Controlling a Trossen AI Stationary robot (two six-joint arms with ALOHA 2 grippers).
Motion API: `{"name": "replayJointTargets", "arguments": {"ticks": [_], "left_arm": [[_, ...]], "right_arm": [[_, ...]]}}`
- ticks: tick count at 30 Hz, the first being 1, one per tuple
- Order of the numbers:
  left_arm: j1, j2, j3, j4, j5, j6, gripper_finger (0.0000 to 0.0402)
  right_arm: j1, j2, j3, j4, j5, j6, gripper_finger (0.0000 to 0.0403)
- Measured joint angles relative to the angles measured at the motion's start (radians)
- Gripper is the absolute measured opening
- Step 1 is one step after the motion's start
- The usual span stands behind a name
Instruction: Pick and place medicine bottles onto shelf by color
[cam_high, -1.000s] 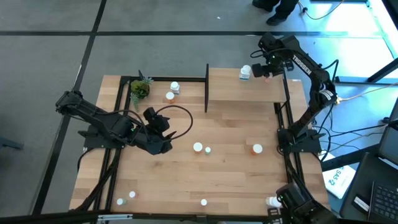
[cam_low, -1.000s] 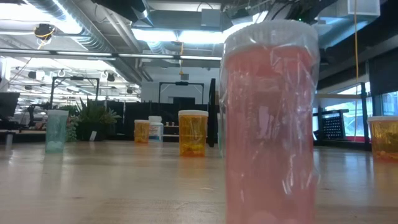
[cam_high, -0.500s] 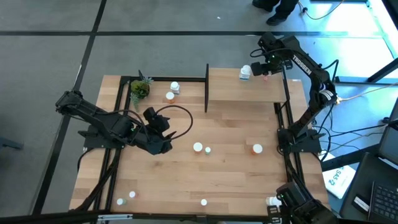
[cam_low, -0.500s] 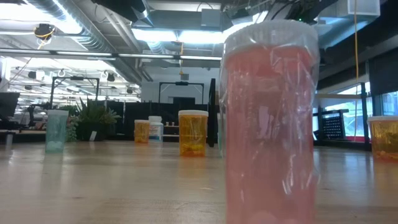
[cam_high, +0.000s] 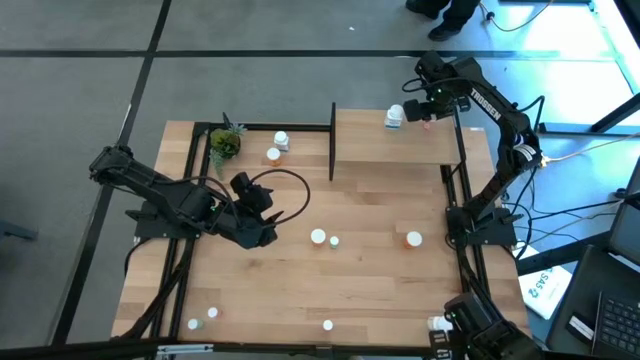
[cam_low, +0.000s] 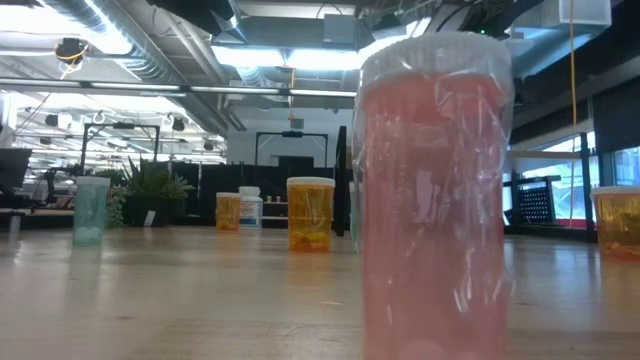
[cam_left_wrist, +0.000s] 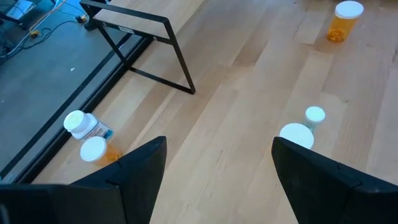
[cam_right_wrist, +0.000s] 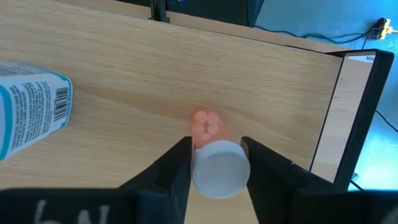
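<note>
The right end effector (cam_right_wrist: 214, 163) hugs a pink bottle (cam_right_wrist: 214, 163) on the shelf (cam_right_wrist: 155, 74). A white bottle (cam_right_wrist: 28, 115) stands beside it. The left end effector (cam_left_wrist: 214, 165) is wide.

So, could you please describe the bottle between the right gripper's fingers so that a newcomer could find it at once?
Start at the raised shelf at the table's far side. Over its far edge hovers the right gripper, and between its fingers stands a pinkish-red bottle with a white cap. Its only neighbour on the shelf, the white bottle with a blue-edged label, stands upright.
</note>
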Motion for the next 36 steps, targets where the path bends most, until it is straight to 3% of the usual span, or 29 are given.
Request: {"name": "replayJointTargets", "arguments": {"ticks": [8,19,36], "left_arm": [[0.0,0.0,0.0,0.0,0.0,0.0,0.0286],[0.0,0.0,0.0,0.0,0.0,0.0,0.0286],[0.0,0.0,0.0,0.0,0.0,0.001,0.0286]], "right_arm": [[0.0,0.0,-0.001,0.011,-0.03,0.008,0.0176],[0.0,-0.002,0.0,0.01,-0.026,0.0,0.0179],[-0.005,-0.004,0.205,-0.045,-0.038,-0.033,0.0179]]}}
